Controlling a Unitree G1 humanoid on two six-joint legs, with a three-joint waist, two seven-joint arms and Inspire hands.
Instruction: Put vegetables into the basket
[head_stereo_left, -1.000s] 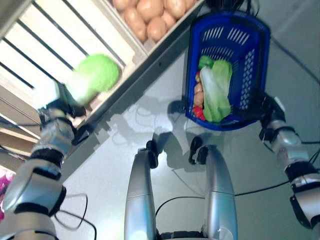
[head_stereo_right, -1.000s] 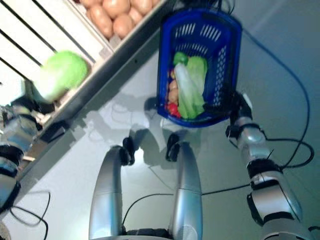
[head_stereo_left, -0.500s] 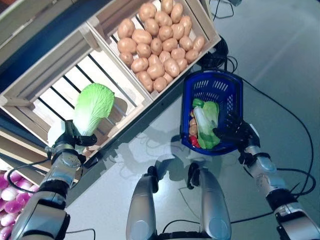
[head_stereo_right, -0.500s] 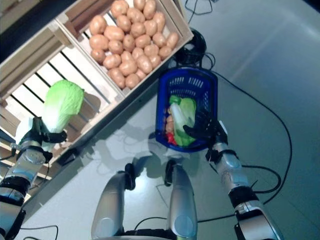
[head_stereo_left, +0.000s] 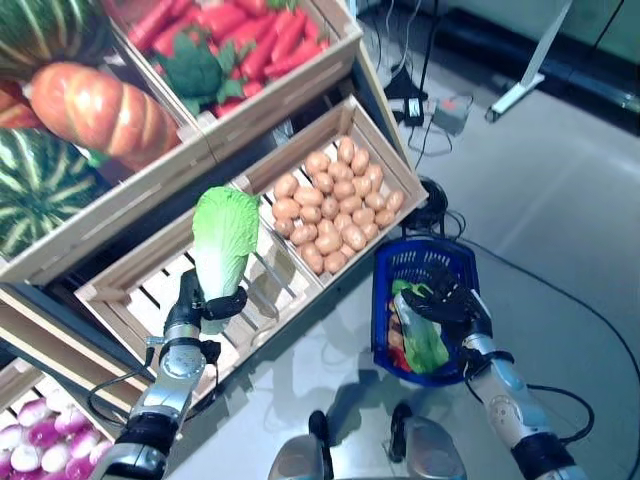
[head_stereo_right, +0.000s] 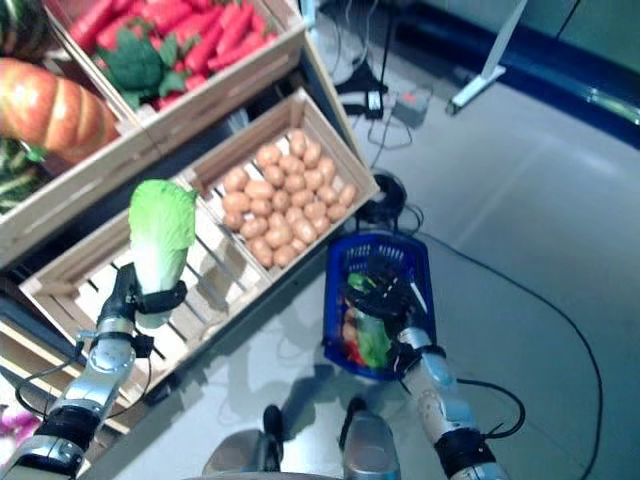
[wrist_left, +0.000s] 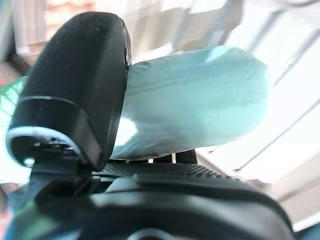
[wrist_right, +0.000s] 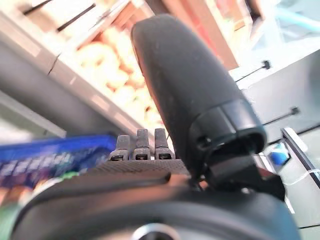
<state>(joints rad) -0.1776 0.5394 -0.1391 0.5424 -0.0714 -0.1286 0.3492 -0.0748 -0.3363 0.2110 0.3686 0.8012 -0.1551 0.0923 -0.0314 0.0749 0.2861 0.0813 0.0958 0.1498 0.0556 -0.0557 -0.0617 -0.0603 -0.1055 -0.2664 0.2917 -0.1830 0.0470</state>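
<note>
Left hand (head_stereo_left: 190, 305): curled round napa cabbage (head_stereo_left: 222, 243), upright above slatted crate (head_stereo_left: 150, 290). Right hand (head_stereo_left: 455, 305): open beside blue basket (head_stereo_left: 385, 300) rim, vegetables inside.

Both eye views look steeply down from the robot's head onto the sloping wooden crates and the grey floor. They share nearly the whole scene: the potato crate (head_stereo_left: 335, 205), the slatted crate (head_stereo_right: 120, 275), the blue basket (head_stereo_left: 400, 268) and both arms. The right eye view sits slightly to one side, so everything falls further toward its left edge.

The left wrist view looks along the left hand (wrist_left: 80, 100) from very close; the pale cabbage (wrist_left: 195, 100) fills the space just past its fingers, pale crate slats beyond.

The right wrist view looks along the right hand (wrist_right: 185, 95) equally close, the basket rim beside its fingers (wrist_right: 137, 147), potatoes beyond.
</note>
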